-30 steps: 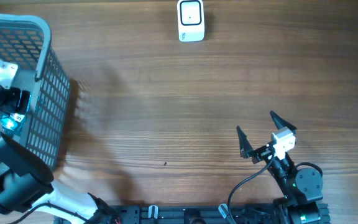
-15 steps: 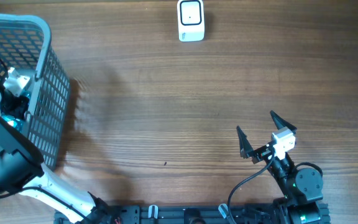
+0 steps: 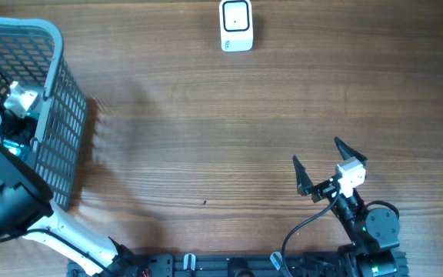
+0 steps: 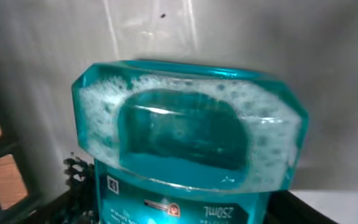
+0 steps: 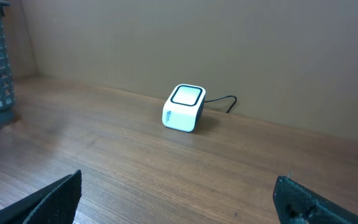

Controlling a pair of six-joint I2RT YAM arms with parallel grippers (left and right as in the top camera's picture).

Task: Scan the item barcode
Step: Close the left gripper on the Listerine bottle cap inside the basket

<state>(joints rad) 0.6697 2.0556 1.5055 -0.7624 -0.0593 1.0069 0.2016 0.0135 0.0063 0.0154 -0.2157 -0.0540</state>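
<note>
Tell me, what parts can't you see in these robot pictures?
- Cap of the bottle: in the left wrist view the bottle runs off the bottom edge. Overhead, the basket and left arm hide it.
- Barcode: in the left wrist view the label is cut off by the bottom edge.
- Left gripper: overhead, the arm and basket mesh hide whether it grips the bottle.
- Print on the scanner: too small overhead.
</note>
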